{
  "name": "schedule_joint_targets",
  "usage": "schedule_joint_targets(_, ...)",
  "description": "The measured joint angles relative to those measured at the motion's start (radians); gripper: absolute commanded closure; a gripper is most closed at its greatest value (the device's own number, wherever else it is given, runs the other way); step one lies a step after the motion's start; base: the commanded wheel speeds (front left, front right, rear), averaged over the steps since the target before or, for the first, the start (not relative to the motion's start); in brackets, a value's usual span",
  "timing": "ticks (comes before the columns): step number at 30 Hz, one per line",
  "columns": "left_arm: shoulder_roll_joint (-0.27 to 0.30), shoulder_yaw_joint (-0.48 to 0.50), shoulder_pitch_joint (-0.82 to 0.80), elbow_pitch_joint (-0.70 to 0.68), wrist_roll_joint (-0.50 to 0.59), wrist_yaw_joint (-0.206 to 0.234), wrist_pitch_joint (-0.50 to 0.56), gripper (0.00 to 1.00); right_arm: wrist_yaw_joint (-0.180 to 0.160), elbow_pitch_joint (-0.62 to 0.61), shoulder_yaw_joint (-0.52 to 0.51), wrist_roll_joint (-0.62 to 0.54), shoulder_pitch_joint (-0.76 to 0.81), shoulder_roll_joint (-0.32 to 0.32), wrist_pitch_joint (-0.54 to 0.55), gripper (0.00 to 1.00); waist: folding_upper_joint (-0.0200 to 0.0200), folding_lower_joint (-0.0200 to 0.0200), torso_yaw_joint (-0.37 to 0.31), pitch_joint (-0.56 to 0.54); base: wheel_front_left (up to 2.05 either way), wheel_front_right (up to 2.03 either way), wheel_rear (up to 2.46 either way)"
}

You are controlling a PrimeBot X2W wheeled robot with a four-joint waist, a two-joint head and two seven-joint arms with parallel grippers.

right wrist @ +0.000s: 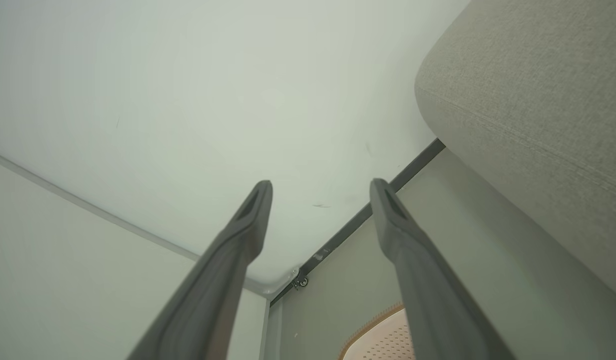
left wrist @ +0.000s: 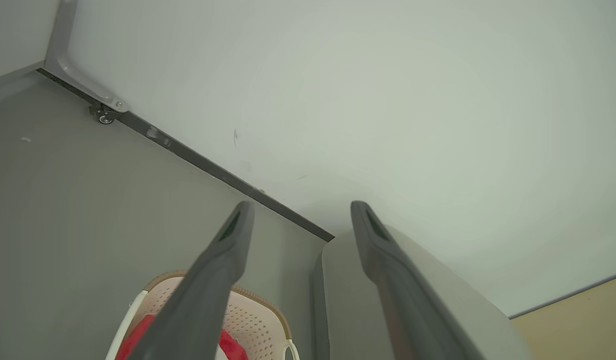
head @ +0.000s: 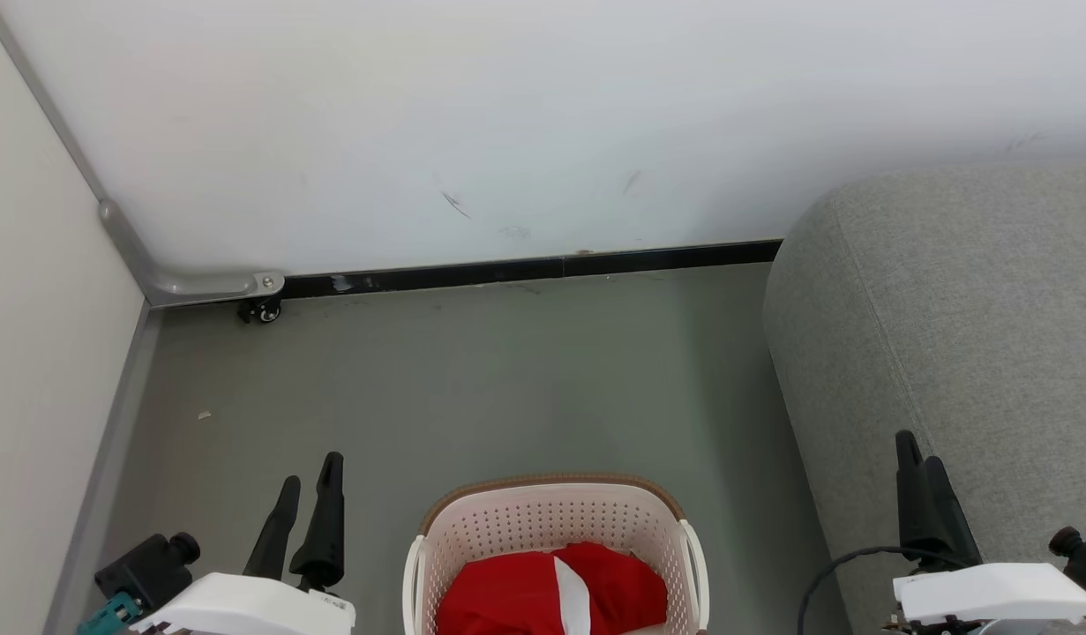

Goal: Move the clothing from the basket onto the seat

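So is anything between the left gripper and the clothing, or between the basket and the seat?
Nothing visible does. The left gripper stands open left of the basket, the clothing lies uncovered inside, and just floor separates basket from seat.

1. The grey woven seat [right wrist: 538, 100] takes the upper right, a stitched seam along its rounded edge.
2. Left of the seat, the right pincer [right wrist: 321, 192] has its two dark fingers spread wide, nothing between them.
3. Below and left of the seat, the basket [right wrist: 383, 335] shows its brown rim on the grey floor [right wrist: 488, 240].
4. A dark baseboard [right wrist: 368, 215] runs from the seat down to a small caster [right wrist: 301, 282] under the pale wall [right wrist: 187, 100].
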Motion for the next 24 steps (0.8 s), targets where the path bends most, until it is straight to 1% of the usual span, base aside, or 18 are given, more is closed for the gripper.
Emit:
schedule_joint_targets(4, 0.007, -0.025, 0.0, -0.008, 0.093, 0.011, -0.014, 0.0, 0.0, 0.003, 0.008, -0.074, 0.0, 0.0, -0.014, 0.0, 0.0, -0.0033, 0.001, 0.002, 0.0, 0.0, 0.0)
schedule_joint_targets(9, 0.016, -0.051, 0.001, -0.011, 0.2, 0.035, -0.03, 0.0, 0.0, 0.012, 0.026, -0.17, 0.001, 0.0, -0.032, 0.0, 0.0, -0.0057, 0.003, 0.002, 0.0, 0.0, 0.0)
schedule_joint_targets(14, 0.022, -0.075, 0.01, -0.011, 0.299, 0.056, -0.053, 0.0, 0.0, 0.026, 0.038, -0.259, 0.002, 0.0, -0.05, 0.0, 0.0, -0.0066, 0.005, 0.0, 0.0, 0.0, 0.0)
schedule_joint_targets(19, 0.024, -0.091, 0.016, -0.006, 0.383, 0.071, -0.068, 0.0, 0.0, 0.049, 0.047, -0.336, 0.002, -0.001, -0.067, 0.0, 0.0, -0.0068, 0.006, -0.003, 0.0, 0.0, 0.0)
schedule_joint_targets(24, 0.025, -0.105, 0.024, 0.004, 0.464, 0.097, -0.087, 0.0, 0.0, 0.062, 0.05, -0.428, 0.002, -0.001, -0.083, 0.0, 0.0, -0.0071, 0.006, -0.006, 0.0, 0.0, 0.0)
